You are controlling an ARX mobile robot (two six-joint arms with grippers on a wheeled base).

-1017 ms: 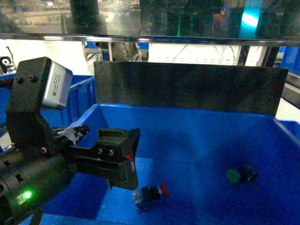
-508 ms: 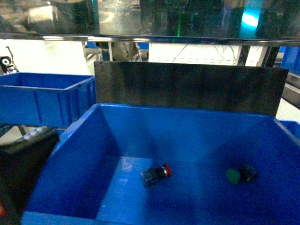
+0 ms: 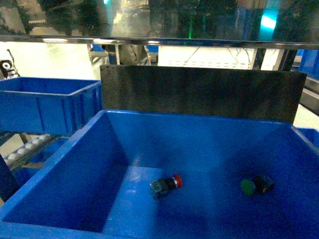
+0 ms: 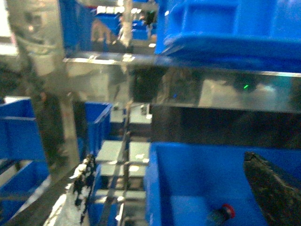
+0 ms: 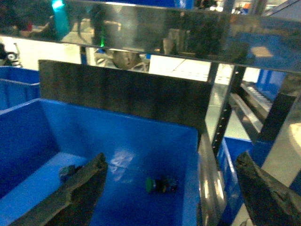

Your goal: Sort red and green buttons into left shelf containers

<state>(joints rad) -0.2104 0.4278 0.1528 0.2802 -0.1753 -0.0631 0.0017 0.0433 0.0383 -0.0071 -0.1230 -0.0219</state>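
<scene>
Big blue bin holds both buttons on its floor: red button lying mid-floor, green button well apart to its right. Second blue bin back left. No readable labels. Right gripper fingers nearly closed, empty; left gripper opening can't be told.

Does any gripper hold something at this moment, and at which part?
Nothing is held. The red button and green button lie free in the blue bin.

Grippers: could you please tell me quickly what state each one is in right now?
Left gripper: how far open can't be told, holding nothing; only the finger tips show.
Right gripper: nearly closed, holding nothing.
</scene>
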